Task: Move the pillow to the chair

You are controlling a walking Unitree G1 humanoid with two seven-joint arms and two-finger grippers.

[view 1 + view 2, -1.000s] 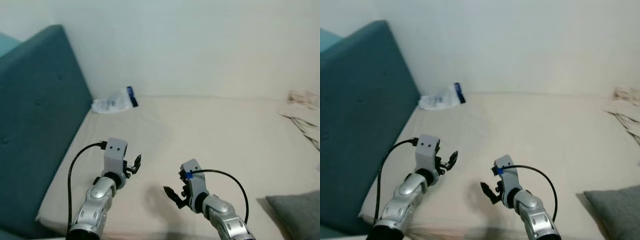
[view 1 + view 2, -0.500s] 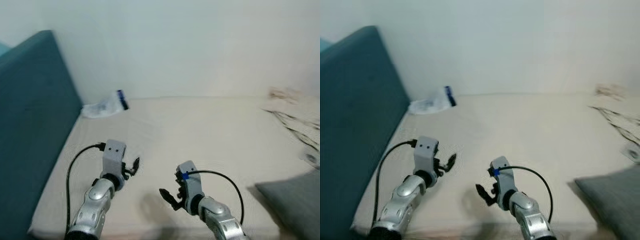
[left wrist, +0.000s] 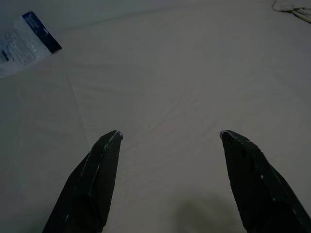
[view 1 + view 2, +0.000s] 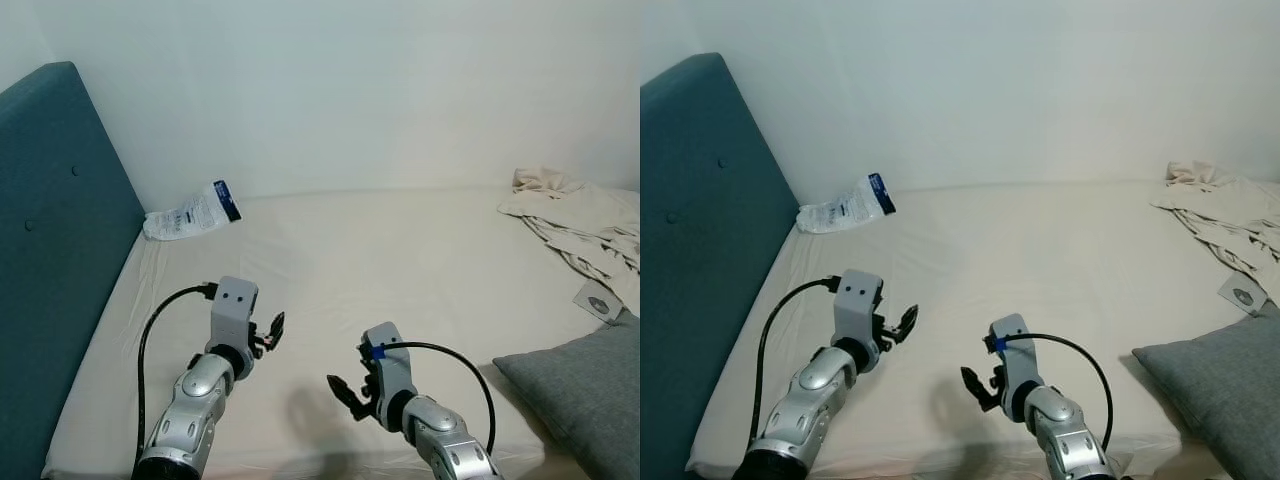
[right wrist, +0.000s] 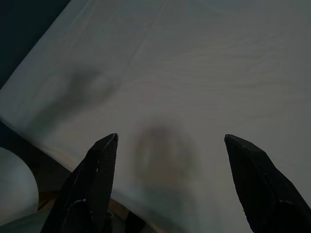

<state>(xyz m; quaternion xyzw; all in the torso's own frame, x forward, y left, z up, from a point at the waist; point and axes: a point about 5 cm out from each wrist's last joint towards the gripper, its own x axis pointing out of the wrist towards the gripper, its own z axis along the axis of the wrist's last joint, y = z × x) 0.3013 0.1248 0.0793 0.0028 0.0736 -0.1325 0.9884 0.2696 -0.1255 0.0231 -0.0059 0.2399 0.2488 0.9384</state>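
A grey pillow [image 4: 585, 395] lies at the bed's near right corner, partly cut off by the frame edge. My left gripper [image 4: 272, 332] hovers open over the cream mattress [image 4: 400, 260], well left of the pillow. My right gripper [image 4: 345, 390] is also open, low over the near edge of the bed, about a forearm's length left of the pillow. In the left wrist view the two black fingers [image 3: 92, 179] stand wide apart above bare sheet. The right wrist view shows its fingers [image 5: 92, 179] spread over the bed's edge. Neither holds anything.
A teal padded headboard [image 4: 50, 260] runs along the bed's left side. A white plastic packet with a blue end [image 4: 190, 211] lies at the far left corner. Crumpled beige cloth [image 4: 580, 215] sits at the far right, by a small grey tag [image 4: 598, 299]. A white wall [image 4: 350, 90] stands behind.
The camera has swung right and steadied: the headboard has slid left, and more of the pillow and the crumpled cloth have come into view. Both grippers keep the same open pose.
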